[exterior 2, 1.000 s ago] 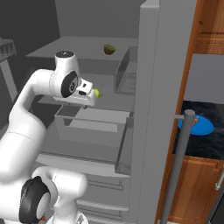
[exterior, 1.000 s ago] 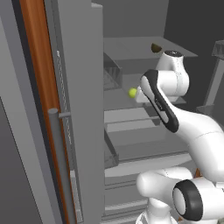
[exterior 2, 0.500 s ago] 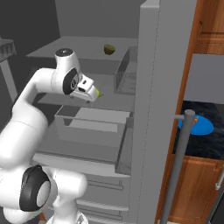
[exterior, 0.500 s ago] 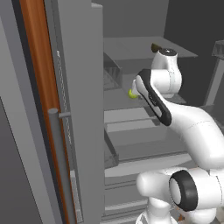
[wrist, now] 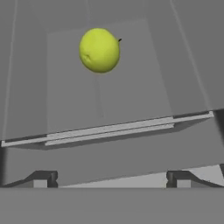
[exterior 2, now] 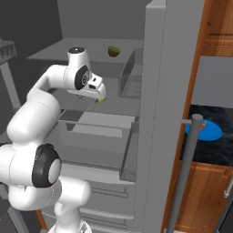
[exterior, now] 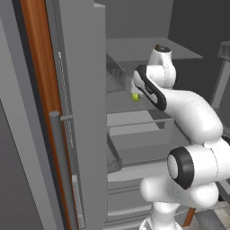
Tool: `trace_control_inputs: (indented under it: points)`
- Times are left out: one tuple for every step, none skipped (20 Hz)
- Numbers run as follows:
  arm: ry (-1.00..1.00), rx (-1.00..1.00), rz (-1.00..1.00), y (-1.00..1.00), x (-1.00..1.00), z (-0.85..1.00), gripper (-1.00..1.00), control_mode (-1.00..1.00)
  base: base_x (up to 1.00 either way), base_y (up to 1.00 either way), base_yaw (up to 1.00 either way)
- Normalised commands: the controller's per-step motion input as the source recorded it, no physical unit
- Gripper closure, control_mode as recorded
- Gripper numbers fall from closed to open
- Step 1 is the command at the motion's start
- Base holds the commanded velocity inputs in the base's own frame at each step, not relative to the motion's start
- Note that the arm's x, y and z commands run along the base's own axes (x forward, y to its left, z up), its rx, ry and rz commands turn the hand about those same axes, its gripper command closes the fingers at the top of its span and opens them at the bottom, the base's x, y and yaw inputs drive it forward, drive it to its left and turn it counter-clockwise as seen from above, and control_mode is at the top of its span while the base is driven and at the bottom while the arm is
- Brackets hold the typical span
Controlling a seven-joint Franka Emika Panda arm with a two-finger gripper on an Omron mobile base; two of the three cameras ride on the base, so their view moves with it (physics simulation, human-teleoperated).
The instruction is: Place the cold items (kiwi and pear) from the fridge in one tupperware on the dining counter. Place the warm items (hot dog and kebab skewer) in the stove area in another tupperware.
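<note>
While the open fridge (exterior 2: 157, 91) stands before me, my gripper (wrist: 111, 179) hovers over its middle shelf (wrist: 109, 100) with fingers (wrist: 43, 178) spread wide, pinching nothing. Further back on that shelf lies the pear (wrist: 99, 50); on the shelf above sits the kiwi (exterior 2: 113, 51).
</note>
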Motion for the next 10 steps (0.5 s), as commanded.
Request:
trace_control_inputs:
  points:
    - [-0.13,0.0,0.18,0.0,0.33,-0.44,-1.0,-1.0,0.0,0.0,0.0]
    - [-0.1,0.0,0.18,0.0,0.33,-0.45,-1.0,-1.0,0.0,0.0,0.0]
    - [-0.11,0.0,0.18,0.0,0.33,-0.47,-1.0,-1.0,0.0,0.0,0.0]
    - [-0.07,0.0,0.18,0.0,0.32,-0.51,-1.0,-1.0,0.0,0.0,0.0]
    - [0.0,-0.03,0.17,0.0,0.38,-0.46,-1.0,-1.0,0.0,0.0,0.0]
    - [0.0,-0.06,0.11,0.0,0.32,-0.36,-1.0,-1.0,0.0,0.0,0.0]
    - [0.0,-0.13,0.03,0.0,0.24,-0.32,-1.0,-1.0,0.0,0.0,0.0]
    - [0.0,-0.11,0.03,0.0,0.32,-0.29,-1.0,-1.0,0.0,0.0,0.0]
    - [0.0,-0.07,0.04,0.0,0.3,-0.32,-1.0,-1.0,0.0,0.0,0.0]
    - [0.0,-0.02,0.03,0.0,0.35,-0.17,-1.0,-1.0,0.0,0.0,0.0]
